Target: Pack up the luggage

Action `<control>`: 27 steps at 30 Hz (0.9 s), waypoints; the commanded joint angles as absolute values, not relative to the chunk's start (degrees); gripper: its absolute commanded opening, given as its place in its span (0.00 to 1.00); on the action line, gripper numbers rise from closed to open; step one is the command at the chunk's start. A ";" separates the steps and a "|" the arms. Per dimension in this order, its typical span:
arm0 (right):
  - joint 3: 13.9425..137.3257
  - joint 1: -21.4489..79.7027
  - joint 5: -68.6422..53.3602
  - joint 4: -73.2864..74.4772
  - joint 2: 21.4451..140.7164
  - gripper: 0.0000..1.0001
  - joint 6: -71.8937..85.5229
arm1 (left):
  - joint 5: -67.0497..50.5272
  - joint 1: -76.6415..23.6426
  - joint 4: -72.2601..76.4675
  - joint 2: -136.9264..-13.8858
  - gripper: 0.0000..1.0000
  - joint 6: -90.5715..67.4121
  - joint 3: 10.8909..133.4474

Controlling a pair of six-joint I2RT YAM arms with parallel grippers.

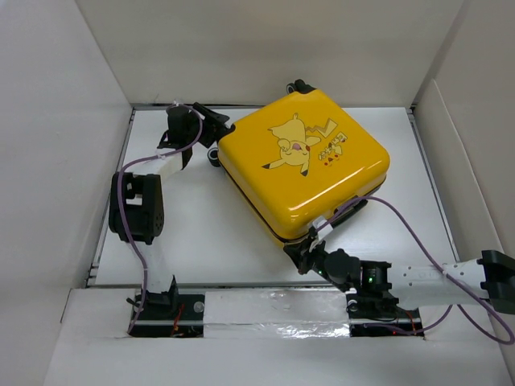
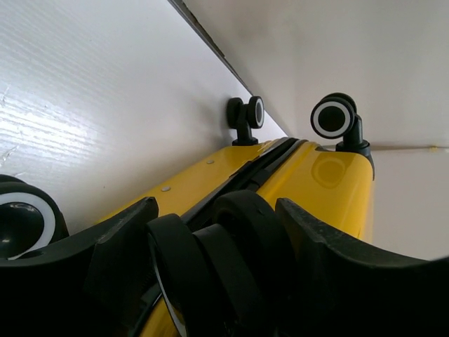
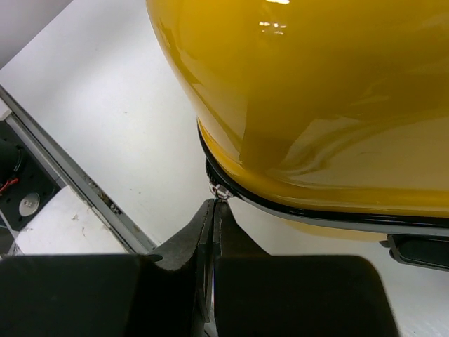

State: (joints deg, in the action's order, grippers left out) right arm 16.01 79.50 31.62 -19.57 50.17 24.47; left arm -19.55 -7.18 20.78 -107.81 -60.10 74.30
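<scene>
**Yellow case lies shut on a white, walled-in table**

The table [image 1: 201, 233] is a glossy white board, boxed in by plain white walls [image 1: 265, 48] at the back and both sides. A strip of crinkled silver tape [image 1: 273, 310] runs along its near edge between the arm bases.

The luggage [image 1: 302, 165] lies flat and closed, print upward, turned cornerwise, right of centre and towards the back wall.

The left gripper [image 2: 214, 210] is at the case's far-left corner. Its fingers stand apart on either side of a black wheel [image 2: 231, 239]; whether they press on it cannot be told.

At the near corner, the right gripper [image 3: 212, 207] is pinched together on the small metal zipper pull [image 3: 222, 191].
</scene>
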 commanded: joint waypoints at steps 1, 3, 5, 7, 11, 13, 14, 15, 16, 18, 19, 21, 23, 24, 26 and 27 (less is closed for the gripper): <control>18.19 82.09 26.63 -22.41 50.19 0.00 26.46 | -21.71 -7.65 26.19 -107.22 0.60 -61.96 77.52; 18.28 82.09 26.98 -22.06 50.27 0.00 26.63 | -21.97 -8.17 26.80 -108.01 0.51 -62.23 78.22; 18.19 82.09 27.42 -21.62 50.27 0.00 26.89 | -22.23 -8.17 26.72 -108.37 0.39 -62.23 78.83; 18.11 82.09 28.21 -21.62 50.36 0.00 26.98 | -22.32 -8.17 26.81 -108.72 0.18 -62.31 79.01; 18.37 82.09 28.91 -21.62 51.06 0.00 26.90 | -23.20 -8.17 27.16 -108.98 0.00 -62.49 79.36; 18.81 82.09 29.35 -21.01 51.59 0.00 26.72 | -24.16 -8.70 27.51 -109.68 0.00 -62.75 80.07; 19.07 82.09 30.23 -20.66 51.94 0.00 26.63 | -24.43 -8.70 28.81 -109.77 0.00 -63.97 80.07; 19.68 82.09 30.76 -20.31 52.03 0.00 26.54 | -24.69 -8.70 31.09 -109.25 0.00 -65.20 77.55; 20.12 82.09 31.11 -19.17 51.94 0.00 26.46 | -24.35 -8.70 34.94 -108.29 0.00 -66.52 75.17; 20.74 81.48 31.55 -18.11 50.90 0.00 26.19 | -23.12 -8.18 42.17 -103.83 0.00 -67.76 67.46; 20.66 80.52 31.64 -17.93 50.37 0.00 25.58 | -21.11 -7.13 42.97 -102.15 0.00 -67.33 64.98; 20.39 78.76 30.85 -17.93 49.22 0.00 24.61 | -18.82 -5.98 45.78 -95.76 0.00 -66.45 55.44; 20.39 74.99 28.76 -16.71 47.03 0.00 22.68 | -15.57 -5.28 49.29 -90.90 0.00 -65.66 48.38; 20.56 73.49 27.78 -15.92 46.06 0.00 22.07 | -14.51 -5.27 50.87 -85.92 0.00 -64.96 42.16; 21.35 68.92 25.24 -13.72 42.73 0.00 18.73 | -10.13 -7.54 51.50 -78.19 0.00 -62.76 36.33; 21.88 67.17 24.44 -12.67 41.50 0.00 17.59 | -8.37 -8.34 51.59 -75.52 0.00 -62.41 30.21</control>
State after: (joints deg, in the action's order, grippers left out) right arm 17.82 73.54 24.27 -4.91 44.80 22.61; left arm -6.61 -4.43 47.18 -86.54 -64.82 40.71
